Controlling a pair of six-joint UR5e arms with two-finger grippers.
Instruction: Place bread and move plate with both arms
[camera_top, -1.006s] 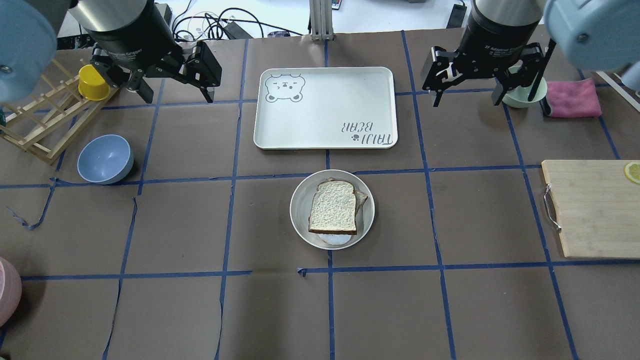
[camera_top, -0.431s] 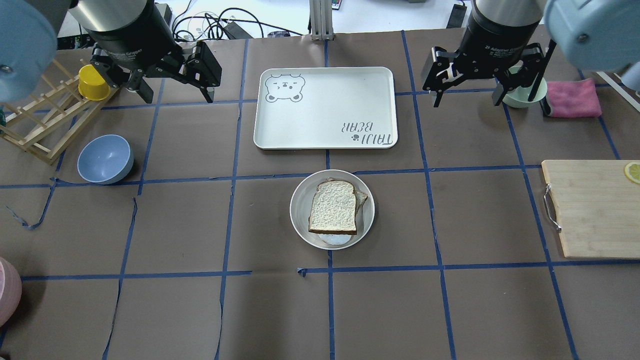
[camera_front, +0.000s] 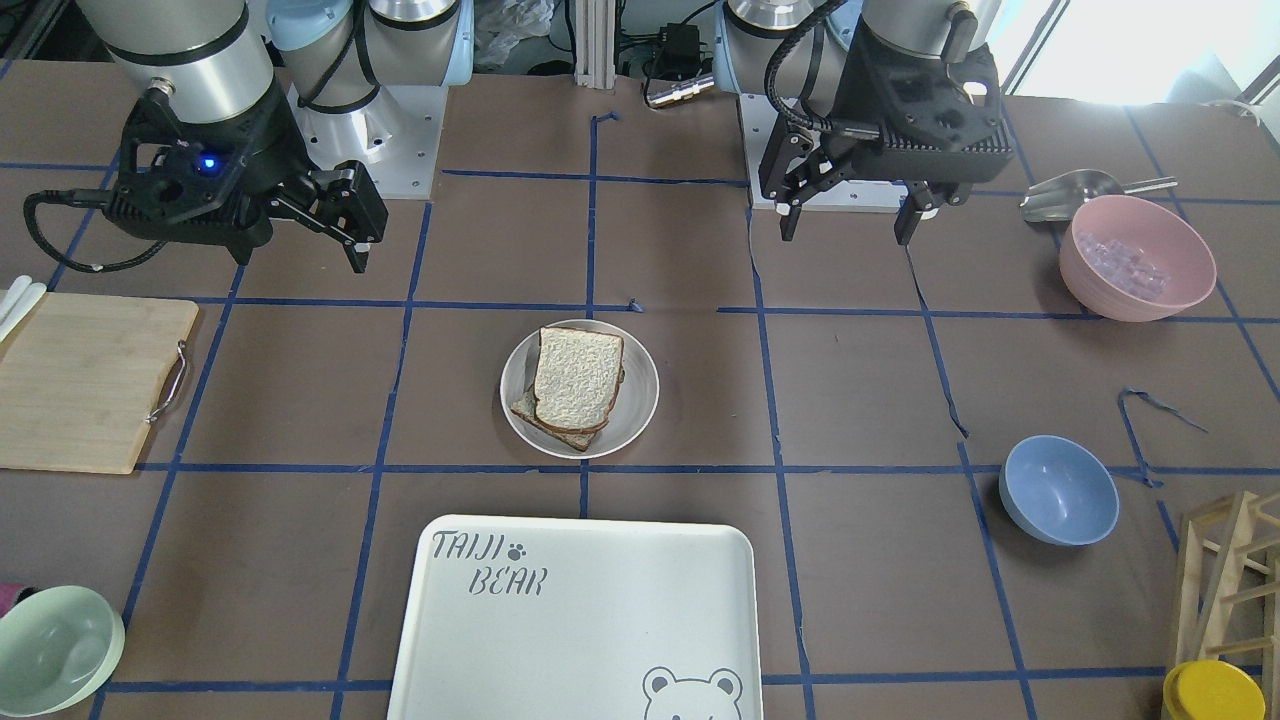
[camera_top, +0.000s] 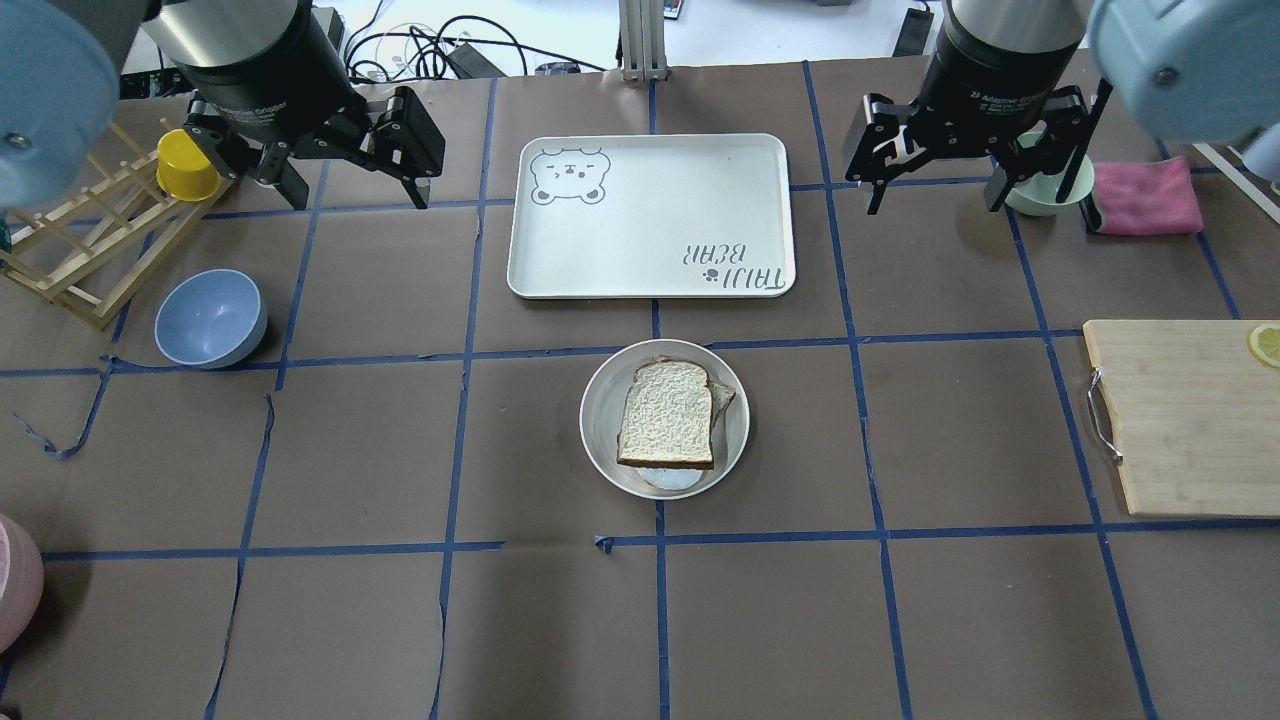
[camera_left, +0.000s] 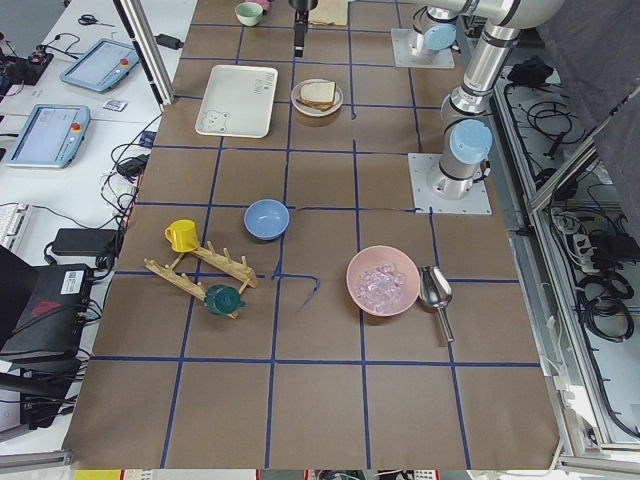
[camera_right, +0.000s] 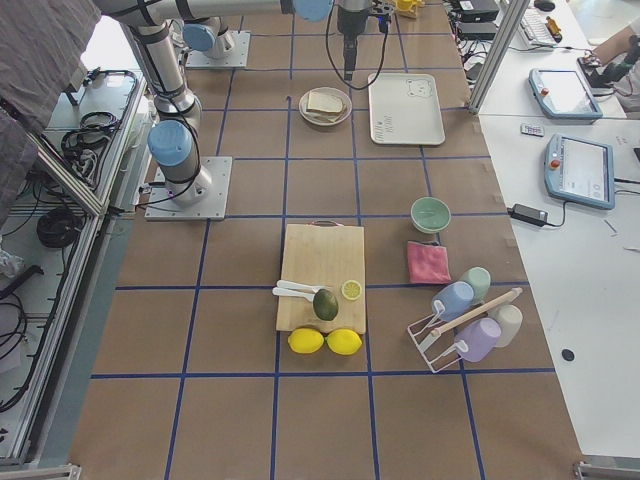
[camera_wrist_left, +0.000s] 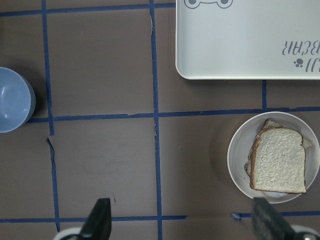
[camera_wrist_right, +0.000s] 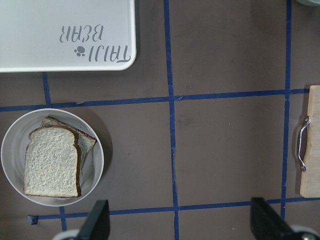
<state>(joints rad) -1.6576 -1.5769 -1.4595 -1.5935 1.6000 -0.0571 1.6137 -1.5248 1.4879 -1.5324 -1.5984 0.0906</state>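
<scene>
The bread (camera_top: 668, 415) lies flat on the round cream plate (camera_top: 600, 420) at the table's middle, overlapping a smaller, tanner slice (camera_top: 725, 398). Both show again in the front view, bread (camera_front: 575, 378) on plate (camera_front: 640, 400). My left gripper (camera_top: 360, 195) hangs open, high above the table's far left, well away from the plate. My right gripper (camera_top: 933, 200) hangs open at the far right, also high. Each wrist view looks straight down past empty, spread fingertips, with the bread off to one side.
The "TAIJI BEAR" tray (camera_top: 650, 215) lies just beyond the plate. A blue bowl (camera_top: 210, 318), wooden rack (camera_top: 90, 250) and yellow cup (camera_top: 187, 165) are at the left. A cutting board (camera_top: 1180, 415), green bowl (camera_top: 1045, 190) and pink cloth (camera_top: 1145, 195) are at the right.
The left arm has shifted very slightly. The bread, the plate and the right gripper are where they were.
</scene>
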